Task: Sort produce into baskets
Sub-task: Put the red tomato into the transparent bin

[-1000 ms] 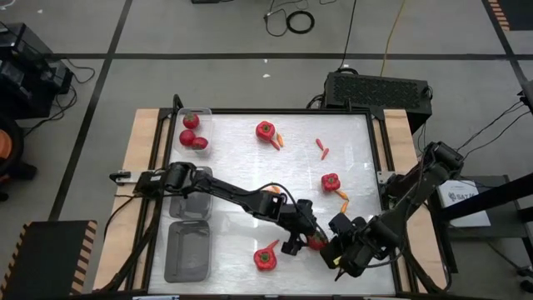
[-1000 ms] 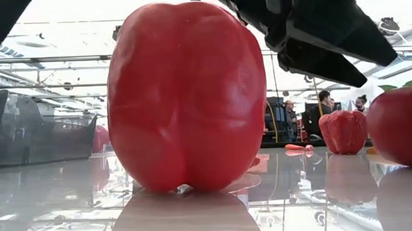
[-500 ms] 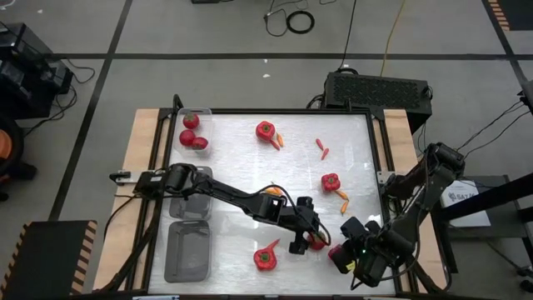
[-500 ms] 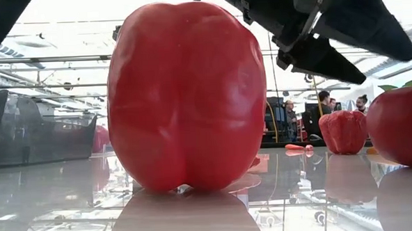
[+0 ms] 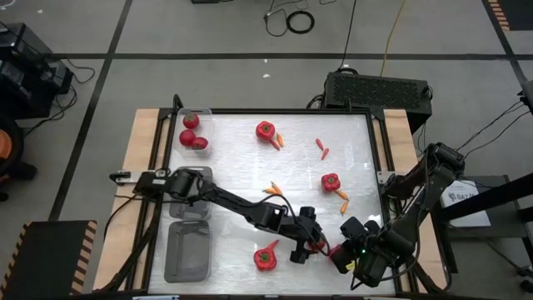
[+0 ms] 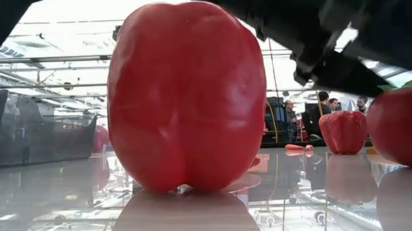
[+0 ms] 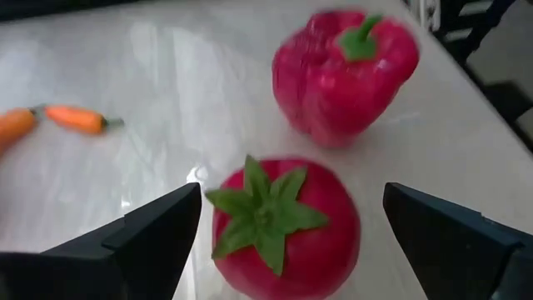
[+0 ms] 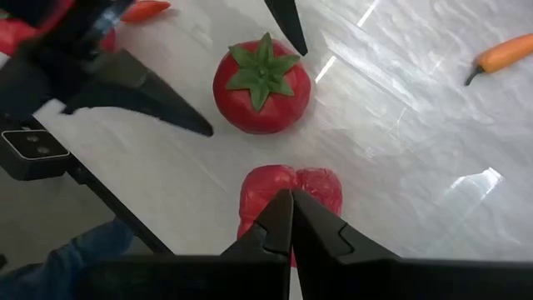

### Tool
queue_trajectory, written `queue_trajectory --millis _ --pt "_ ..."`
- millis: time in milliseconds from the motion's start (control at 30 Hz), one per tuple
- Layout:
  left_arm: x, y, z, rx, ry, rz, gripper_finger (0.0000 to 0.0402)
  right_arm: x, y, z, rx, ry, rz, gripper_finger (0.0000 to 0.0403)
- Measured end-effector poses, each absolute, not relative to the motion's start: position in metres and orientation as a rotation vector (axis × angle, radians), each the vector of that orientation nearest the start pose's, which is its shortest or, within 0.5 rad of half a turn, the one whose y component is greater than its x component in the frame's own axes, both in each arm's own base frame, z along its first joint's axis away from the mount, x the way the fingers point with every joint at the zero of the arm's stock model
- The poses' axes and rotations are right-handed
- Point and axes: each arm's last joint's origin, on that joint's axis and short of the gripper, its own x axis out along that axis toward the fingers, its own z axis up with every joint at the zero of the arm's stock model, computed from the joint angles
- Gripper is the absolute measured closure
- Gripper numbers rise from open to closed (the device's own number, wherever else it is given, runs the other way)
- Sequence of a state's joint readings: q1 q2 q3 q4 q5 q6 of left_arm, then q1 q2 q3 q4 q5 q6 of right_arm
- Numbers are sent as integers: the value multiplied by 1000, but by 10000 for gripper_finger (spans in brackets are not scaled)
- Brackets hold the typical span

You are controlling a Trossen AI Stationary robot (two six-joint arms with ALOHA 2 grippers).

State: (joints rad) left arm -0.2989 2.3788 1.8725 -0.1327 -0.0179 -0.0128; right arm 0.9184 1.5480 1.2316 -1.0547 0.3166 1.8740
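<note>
Current step looks like the pickup of the round red tomato with the green star-shaped stem (image 7: pixel 287 225). It sits on the glossy white counter (image 5: pixel 241 158) near the front edge, toward the right side. Just beside it is a red bell pepper with a green stem (image 7: pixel 346 75).

The left end effector (image 7: pixel 291 200) has its dark fingers spread wide, one on each side of the tomato. Nothing is gripped yet. In the left wrist view the tomato is nicely centred in the gap, so the approach looks lined up to me.

The right end effector (image 8: pixel 291 200) is parked right by that bell pepper. Its fingers are pinched together and not holding anything, with the tips pointing at the pepper.

My guess at what's next:
- The left arm drops a bit more, squeezes in on the tomato and lifts.
- It then carries the tomato across to the clear rectangular plastic tray at the far left (image 5: pixel 208 125), which already has a few small red tomatoes (image 5: pixel 193 137) in it.
- The other two clear trays (image 5: pixel 187 250) closer to the front look empty.

The thing I'd watch is how crowded that spot is. Tomato, pepper and both arms are packed together, so closing carelessly could knock the pepper.

There's plenty left to sort, since more peppers and little orange chilies (image 7: pixel 75 119) are scattered around.
</note>
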Motion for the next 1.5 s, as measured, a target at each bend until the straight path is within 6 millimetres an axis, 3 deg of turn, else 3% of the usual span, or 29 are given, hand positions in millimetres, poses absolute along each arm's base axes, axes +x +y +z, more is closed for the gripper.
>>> queue_trajectory --millis 300,600,1067,1167,1267,1500 --pt "510 -157 137 95 687 -267 20 180 221 255 835 1078 -614 403" --pt "510 -157 136 89 687 -270 21 180 221 255 834 1078 -615 403" --pt "510 -155 138 87 693 -264 102 179 220 255 828 1081 -620 403" --pt "508 -151 152 97 690 -231 103 179 220 255 828 1082 -620 403" --pt "503 -141 183 96 674 -199 104 179 220 255 819 1085 -613 403" --pt "480 -88 251 77 730 -106 105 180 219 255 795 1067 -606 403"
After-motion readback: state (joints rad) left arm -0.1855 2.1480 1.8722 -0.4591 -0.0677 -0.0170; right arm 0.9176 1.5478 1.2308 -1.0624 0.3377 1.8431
